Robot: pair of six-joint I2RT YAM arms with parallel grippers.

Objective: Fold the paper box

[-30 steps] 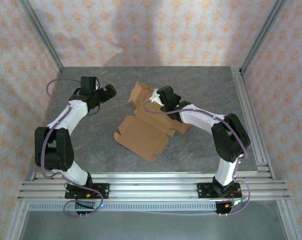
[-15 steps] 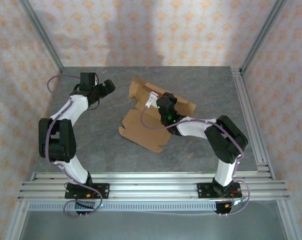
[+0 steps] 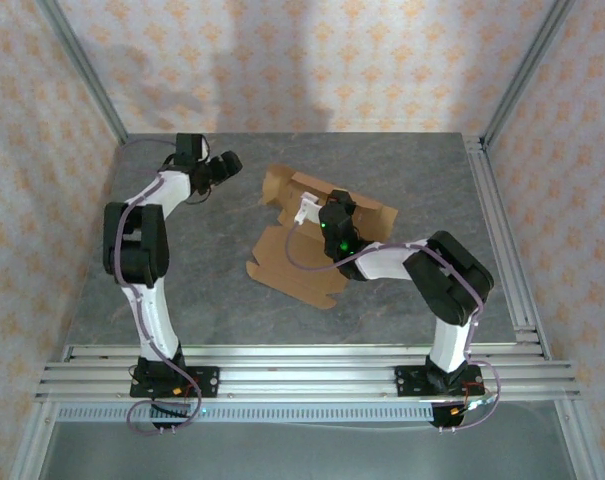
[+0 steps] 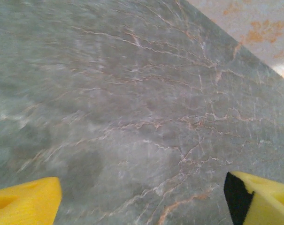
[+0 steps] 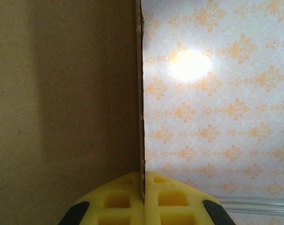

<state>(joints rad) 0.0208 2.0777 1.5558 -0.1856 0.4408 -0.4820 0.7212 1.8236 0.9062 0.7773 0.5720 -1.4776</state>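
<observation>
Right hand (image 5: pixel 143 194) pinching paper box (image 5: pixel 62 93) edge; patterned wall (image 5: pixel 217 117) behind

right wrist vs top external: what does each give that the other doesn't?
Right wrist: close-up of the box edge pinched between the yellow pads, right jaws shut on it.
Top external: the whole sheet's layout on the table, one panel lifted, and the left jaws off at the far left, apart from the box.
Both: the box, the right jaws' grip and the wallpaper.
</observation>
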